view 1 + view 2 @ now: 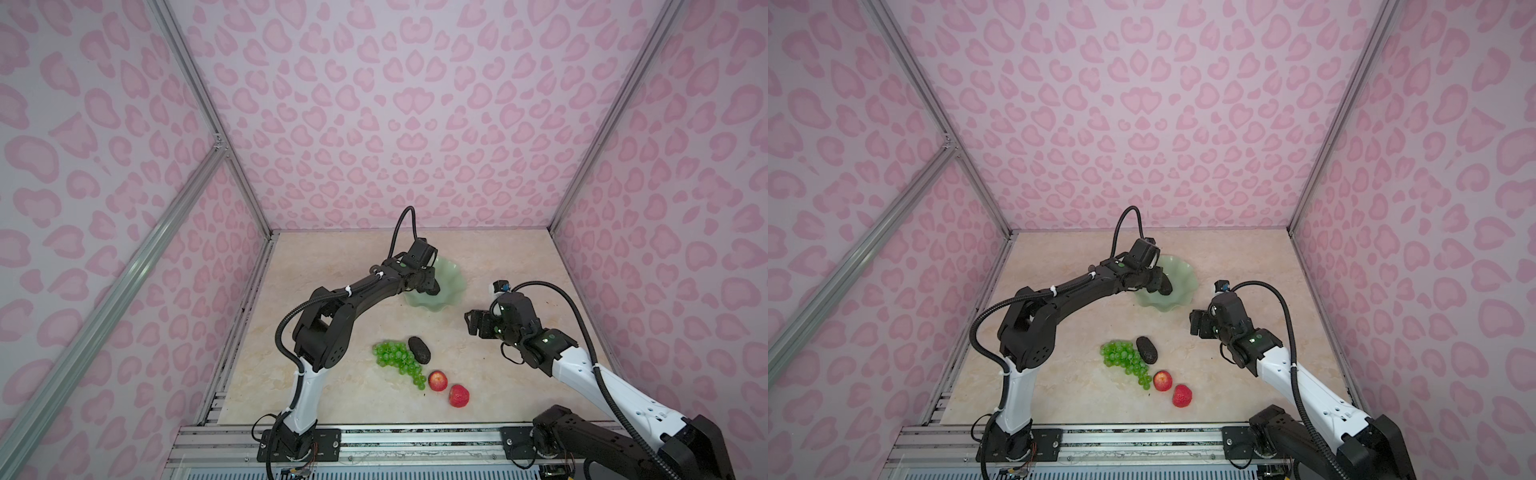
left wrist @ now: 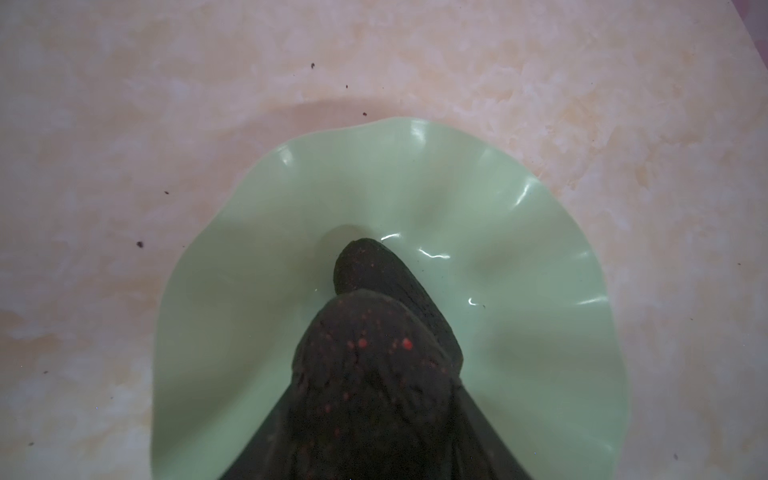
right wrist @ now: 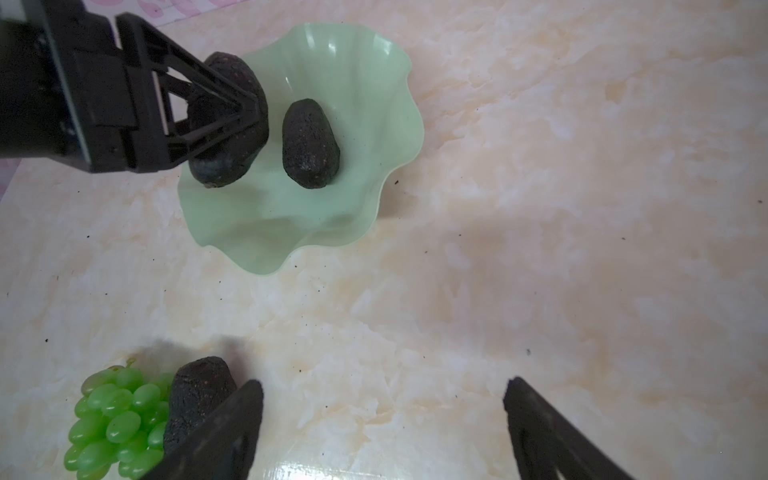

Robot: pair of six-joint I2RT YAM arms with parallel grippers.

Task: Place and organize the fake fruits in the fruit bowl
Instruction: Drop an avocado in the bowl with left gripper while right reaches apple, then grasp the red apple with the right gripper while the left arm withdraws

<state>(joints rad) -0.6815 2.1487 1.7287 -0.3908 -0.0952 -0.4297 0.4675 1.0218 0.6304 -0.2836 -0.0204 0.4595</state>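
Note:
My left gripper (image 1: 430, 286) is shut on a dark bumpy avocado (image 3: 228, 162) and holds it just over the pale green fruit bowl (image 1: 453, 291), near its left rim. A second avocado (image 3: 311, 143) lies inside the bowl (image 3: 291, 224); in the left wrist view it (image 2: 386, 270) shows just beyond the held one (image 2: 374, 374). A third avocado (image 1: 419, 350) lies on the table against the green grapes (image 1: 395, 358). Two red fruits (image 1: 437, 380) (image 1: 459, 395) sit nearer the front. My right gripper (image 1: 476, 322) hovers open and empty to the right of the bowl.
The marble-patterned tabletop (image 1: 332, 270) is bounded by pink patterned walls on three sides and a metal rail (image 1: 415, 440) at the front. Bare table lies between the bowl and the loose fruits, under my right gripper (image 3: 384, 386).

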